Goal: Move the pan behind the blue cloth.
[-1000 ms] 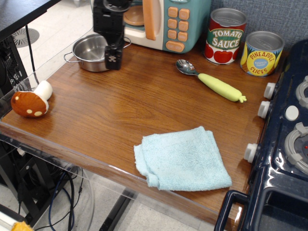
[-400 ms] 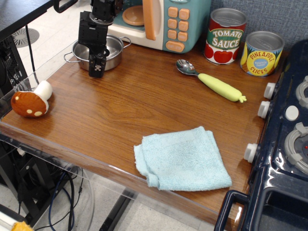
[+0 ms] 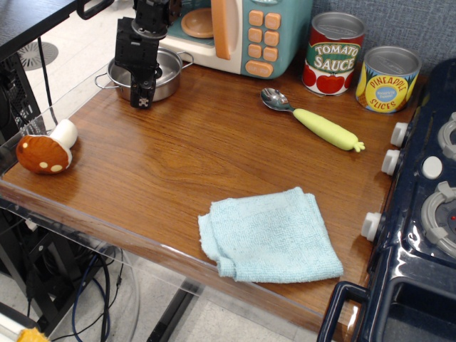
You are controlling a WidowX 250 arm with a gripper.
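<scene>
Stainless-steel pan [image 3: 162,75], one, is sitting far behind-left of the one blue cloth [image 3: 269,235], partly hidden by the black gripper [image 3: 143,95] hanging over its front rim; whether its fingers are parted cannot be told. Two cans [image 3: 335,52] are standing behind-right of the cloth.

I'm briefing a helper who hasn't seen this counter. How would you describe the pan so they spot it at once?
Start at the toy microwave at the back of the wooden counter; just left of it, at the back-left corner, sits the pan, with the black gripper over its front rim. It is a shallow, shiny steel pot with thin wire loop handles, unlike the labelled cans at the far right.
</scene>
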